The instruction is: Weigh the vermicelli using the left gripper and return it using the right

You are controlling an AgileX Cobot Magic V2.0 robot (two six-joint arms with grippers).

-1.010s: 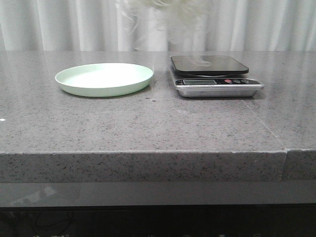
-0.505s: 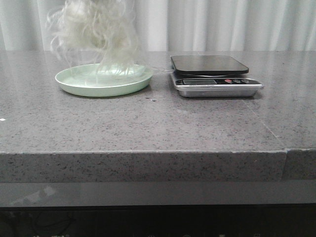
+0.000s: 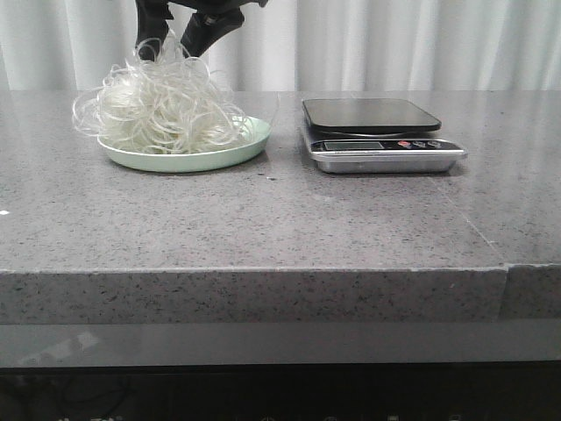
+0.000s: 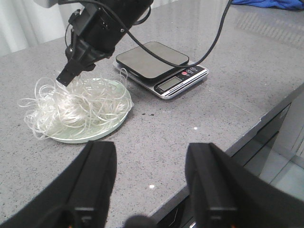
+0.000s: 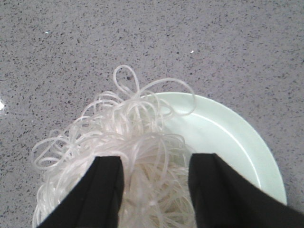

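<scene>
The vermicelli (image 3: 162,114) is a loose whitish tangle lying on the pale green plate (image 3: 230,154) at the table's left. Loops spill over the plate's left rim. My right gripper (image 3: 173,44) hangs just above the top of the tangle, open, fingers astride the strands in the right wrist view (image 5: 156,164). The vermicelli (image 5: 133,137) and plate (image 5: 232,142) show beneath it. My left gripper (image 4: 149,152) is open and empty over the table's front part. The left wrist view shows the vermicelli (image 4: 76,107), the plate (image 4: 116,124) and the right gripper (image 4: 66,78) from afar.
A kitchen scale (image 3: 372,115) with a bare black platform and steel front stands right of the plate, also in the left wrist view (image 4: 152,59). The grey stone table's front edge (image 3: 263,272) runs across; a seam crosses its right side. White curtains hang behind.
The vermicelli went from above the scale leftward and down onto the plate. The right gripper now shows above it with its fingers apart.
</scene>
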